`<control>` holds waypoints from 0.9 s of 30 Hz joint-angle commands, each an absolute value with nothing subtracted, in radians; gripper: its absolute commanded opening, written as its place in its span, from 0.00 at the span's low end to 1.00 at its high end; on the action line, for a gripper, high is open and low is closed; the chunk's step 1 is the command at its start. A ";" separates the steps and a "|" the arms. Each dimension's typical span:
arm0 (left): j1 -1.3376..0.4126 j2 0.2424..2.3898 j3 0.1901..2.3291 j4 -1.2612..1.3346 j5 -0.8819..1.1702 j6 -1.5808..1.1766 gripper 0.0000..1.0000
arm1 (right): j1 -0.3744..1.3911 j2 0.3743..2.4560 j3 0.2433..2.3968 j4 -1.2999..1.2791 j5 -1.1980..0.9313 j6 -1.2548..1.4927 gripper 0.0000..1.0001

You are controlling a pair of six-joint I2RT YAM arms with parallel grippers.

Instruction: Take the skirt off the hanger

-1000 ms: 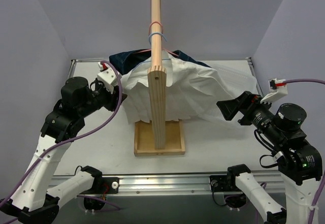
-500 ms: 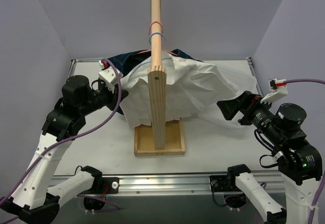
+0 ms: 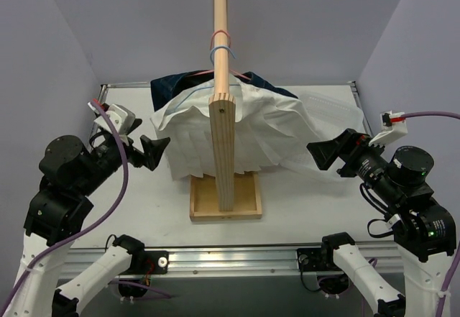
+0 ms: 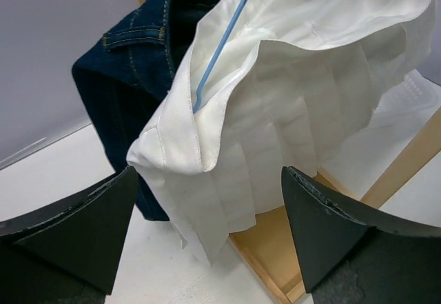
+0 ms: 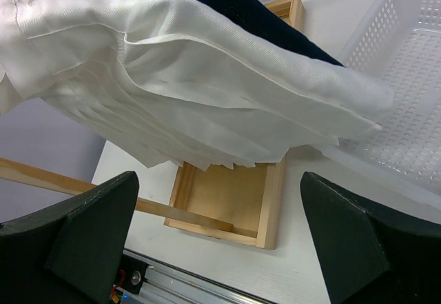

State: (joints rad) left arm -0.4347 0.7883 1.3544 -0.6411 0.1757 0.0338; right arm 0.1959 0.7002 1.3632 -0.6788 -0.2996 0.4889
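Now that the left gripper [image 3: 159,153] has drawn back, jaws spread and empty, the white skirt [image 3: 248,126] hangs just ahead of it, still on the blue hanger [image 4: 219,45], with the right gripper [image 3: 320,153] likewise released, so removal remains undone.

Top view: high, on near side of wooden stand [image 3: 221,152], looks down and forward; whole bench [image 3: 302,209] in frame. Left wrist view: close, left of stand, faces right at skirt [image 4: 310,76]. Right wrist view: close, right of stand, faces left. All share skirt, stand base [image 5: 227,197].
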 commanded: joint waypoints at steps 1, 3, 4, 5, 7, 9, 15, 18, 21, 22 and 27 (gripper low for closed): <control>-0.428 0.801 1.348 -0.629 0.083 0.069 0.94 | 0.192 0.695 1.367 -0.669 -0.310 0.483 1.00; -0.428 0.819 1.344 -0.644 0.080 0.098 0.94 | 0.192 0.690 1.359 -0.666 -0.311 0.482 1.00; -0.426 0.836 1.341 -0.646 0.080 0.109 0.94 | 0.193 0.689 1.358 -0.666 -0.313 0.482 1.00; -0.428 0.844 1.335 -0.629 0.084 0.135 0.94 | 0.192 0.689 1.351 -0.666 -0.317 0.480 1.00; -0.428 0.856 1.301 -0.595 0.086 0.162 0.94 | 0.192 0.687 1.348 -0.666 -0.322 0.479 1.00; -0.426 0.870 1.286 -0.551 0.078 0.204 0.94 | 0.192 0.692 1.350 -0.664 -0.328 0.472 1.00; -0.364 0.914 1.249 -0.442 0.117 0.256 0.94 | 0.192 0.709 1.371 -0.681 -0.341 0.446 1.00; -0.287 0.953 1.267 -0.431 0.333 0.261 0.98 | 0.192 0.710 1.374 -0.687 -0.344 0.440 1.00; -0.249 0.968 1.273 -0.426 0.490 0.252 0.85 | 0.192 0.707 1.374 -0.693 -0.339 0.434 1.00; -0.249 0.966 1.270 -0.426 0.564 0.250 0.81 | 0.192 0.707 1.374 -0.695 -0.337 0.434 1.00; -0.247 0.963 1.264 -0.462 0.719 0.232 0.54 | 0.192 0.703 1.371 -0.695 -0.334 0.437 1.00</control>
